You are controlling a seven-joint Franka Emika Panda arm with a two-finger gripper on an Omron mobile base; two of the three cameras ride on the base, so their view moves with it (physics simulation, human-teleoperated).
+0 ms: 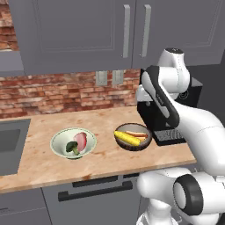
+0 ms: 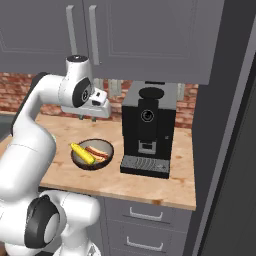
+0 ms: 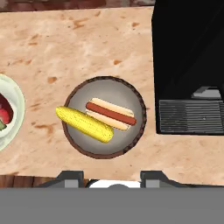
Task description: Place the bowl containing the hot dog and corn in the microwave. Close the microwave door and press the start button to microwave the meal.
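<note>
The bowl (image 3: 104, 117) with hot dog (image 3: 111, 114) and corn (image 3: 84, 124) is seen near the counter's (image 3: 87, 48) front edge, directly below the gripper (image 3: 111, 177), which is held partly open, empty.

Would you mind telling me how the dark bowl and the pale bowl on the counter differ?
The dark brown bowl has a wood-like rim; the pale green-white bowl is light all over. The dark brown bowl holds a hot dog and a corn cob; the pale green-white bowl holds broccoli and pink meat. The dark brown bowl sits right beside the black coffee machine; the pale green-white bowl lies nearer the sink. Both are round, upright and rest on the counter.
</note>
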